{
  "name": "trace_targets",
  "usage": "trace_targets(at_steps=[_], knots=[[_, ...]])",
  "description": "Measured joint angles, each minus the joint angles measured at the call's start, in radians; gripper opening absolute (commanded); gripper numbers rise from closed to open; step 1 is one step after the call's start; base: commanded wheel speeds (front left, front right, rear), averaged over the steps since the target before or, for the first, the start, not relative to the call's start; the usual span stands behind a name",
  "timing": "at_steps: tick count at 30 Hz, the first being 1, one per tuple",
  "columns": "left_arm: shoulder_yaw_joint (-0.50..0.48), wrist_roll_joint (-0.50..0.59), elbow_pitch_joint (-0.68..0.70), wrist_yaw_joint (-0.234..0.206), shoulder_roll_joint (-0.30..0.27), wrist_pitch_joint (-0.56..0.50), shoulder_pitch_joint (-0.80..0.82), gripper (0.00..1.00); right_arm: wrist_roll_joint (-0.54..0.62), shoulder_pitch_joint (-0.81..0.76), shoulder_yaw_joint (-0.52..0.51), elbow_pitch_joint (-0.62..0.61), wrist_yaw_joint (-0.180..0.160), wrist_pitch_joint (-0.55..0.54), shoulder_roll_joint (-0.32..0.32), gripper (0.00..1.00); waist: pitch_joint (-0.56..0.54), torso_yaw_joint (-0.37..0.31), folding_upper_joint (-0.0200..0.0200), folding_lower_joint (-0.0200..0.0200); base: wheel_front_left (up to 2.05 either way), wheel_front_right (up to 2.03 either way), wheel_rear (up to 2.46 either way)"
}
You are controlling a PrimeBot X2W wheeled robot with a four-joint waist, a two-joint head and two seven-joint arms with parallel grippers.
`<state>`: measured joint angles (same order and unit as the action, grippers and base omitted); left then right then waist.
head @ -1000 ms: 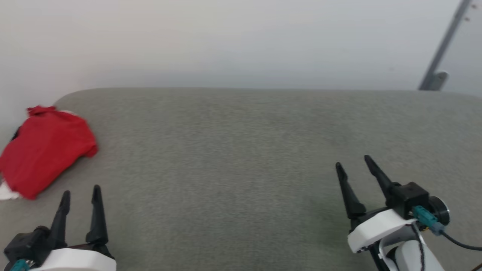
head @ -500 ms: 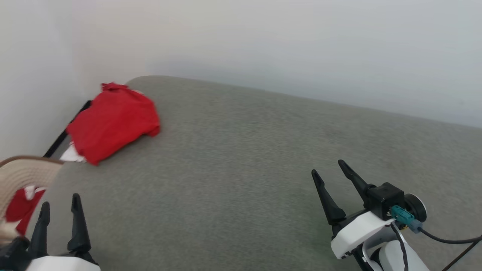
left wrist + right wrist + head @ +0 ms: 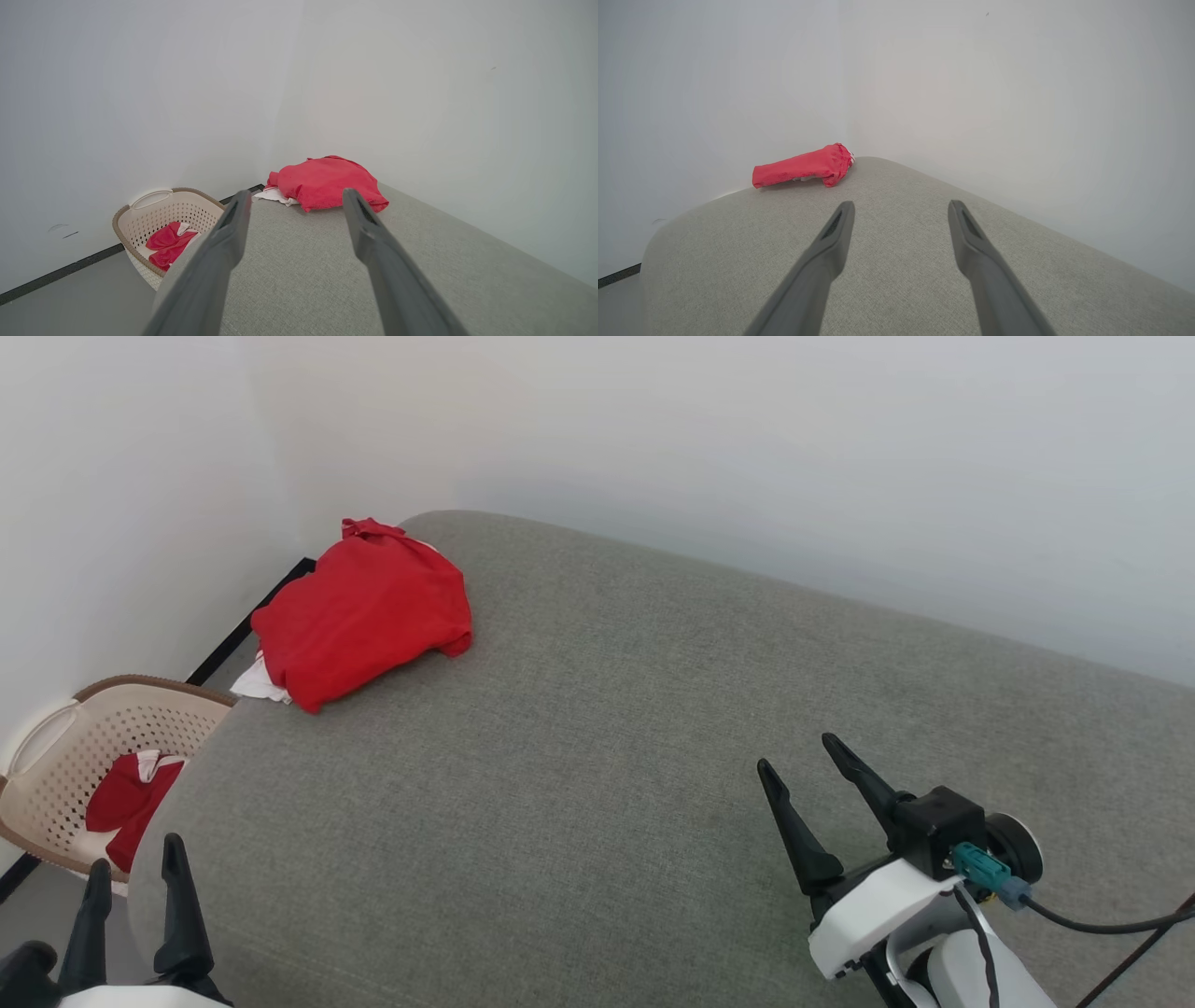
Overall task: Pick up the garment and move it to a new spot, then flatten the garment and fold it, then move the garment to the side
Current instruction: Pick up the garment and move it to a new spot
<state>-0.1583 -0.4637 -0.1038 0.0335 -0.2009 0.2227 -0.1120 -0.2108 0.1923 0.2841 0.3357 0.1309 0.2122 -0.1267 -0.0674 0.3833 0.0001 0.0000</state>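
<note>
The camera has swung left: a basket point(image 3: 65, 765) now shows beside the bench point(image 3: 607, 756). The garment point(image 3: 364, 611) lies far left. The left end effector point(image 3: 134, 852) and right end effector point(image 3: 795, 750) gape empty.

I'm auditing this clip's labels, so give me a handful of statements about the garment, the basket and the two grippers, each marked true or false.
1. The red garment lies at the far left corner of the grey cushion. True.
2. The left gripper is closed on the garment. False: its fingers stand open and empty, well short of it.
3. The basket on the floor holds red cloth. True.
4. The right gripper rests on the garment. False: it is open over bare cushion, far from it.
5. The garment is spread flat, sleeves out. False: it sits as a compact bundle.
</note>
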Motion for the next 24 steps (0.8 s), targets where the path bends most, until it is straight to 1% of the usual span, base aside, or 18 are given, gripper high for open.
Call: trace_targets(at_steps=[8, 17, 24], knots=[[-0.002, -0.021, -0.009, -0.003, -0.007, -0.013, 0.025, 1.0, 0.008, 0.003, -0.018, -0.007, 0.0, -0.001, -0.001, 1.0, 0.023, 0.006, 0.0, 0.0, 0.0, 0.0, 0.0], [0.015, -0.029, -0.054, 0.01, -0.05, -0.045, 0.174, 1.0, 0.028, 0.027, -0.073, -0.048, 0.0, -0.013, -0.009, 1.0, 0.086, -0.02, 0.0, 0.0, 0.0, 0.0, 0.0], [0.022, -0.049, -0.161, 0.037, -0.098, -0.064, 0.345, 1.0, 0.051, 0.056, -0.099, -0.103, 0.0, -0.036, -0.037, 1.0, 0.168, -0.058, 0.0, 0.0, 0.0, 0.0, 0.0]])
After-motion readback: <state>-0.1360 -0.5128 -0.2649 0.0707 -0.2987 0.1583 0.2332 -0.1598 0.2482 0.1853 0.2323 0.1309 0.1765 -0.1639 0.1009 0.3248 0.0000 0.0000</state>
